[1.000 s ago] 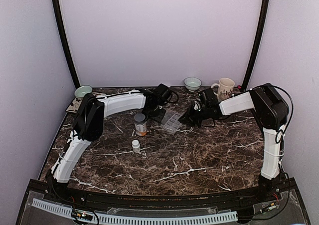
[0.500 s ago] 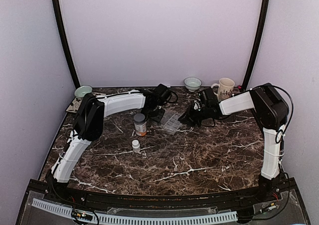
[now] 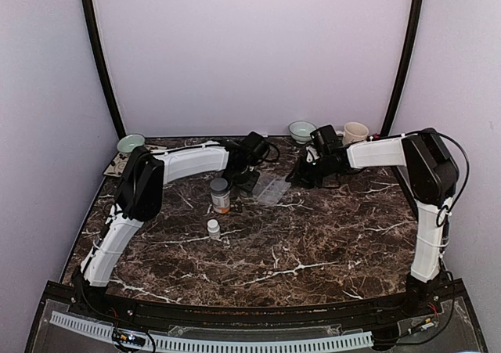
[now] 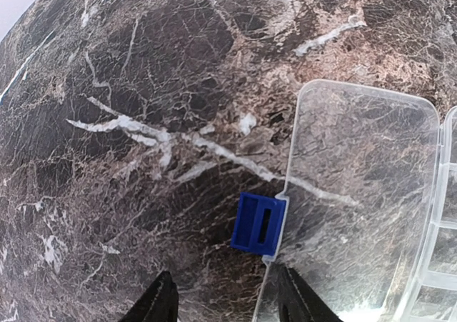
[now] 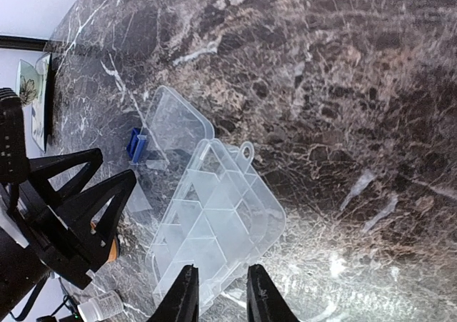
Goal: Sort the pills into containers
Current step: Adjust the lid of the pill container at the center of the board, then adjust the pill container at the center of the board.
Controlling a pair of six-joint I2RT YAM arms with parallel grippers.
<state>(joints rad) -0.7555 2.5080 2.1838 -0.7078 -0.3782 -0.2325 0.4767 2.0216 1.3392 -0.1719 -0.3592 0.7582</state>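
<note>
top view: the organiser box (image 3: 270, 189) lies open on the table (image 3: 313, 243) between both arms, within either's reach. left wrist: our left tool (image 4: 227, 304) is spread, empty, facing the blue latch (image 4: 258, 224) on the flat lid (image 4: 357, 186). right wrist: our right tool (image 5: 221, 297) hangs parted, empty, near the containers (image 5: 214, 225), likely to fill them; we see no pills.

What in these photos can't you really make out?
Pills: none show; in the top view the box is too small to check.
Compartments: left wrist view, cut off by the right edge.
Amber bottle label: top view, too small to read.
Mug: top view, lower part behind the right arm.
White bottle: right wrist view, cut by the bottom edge.
</note>
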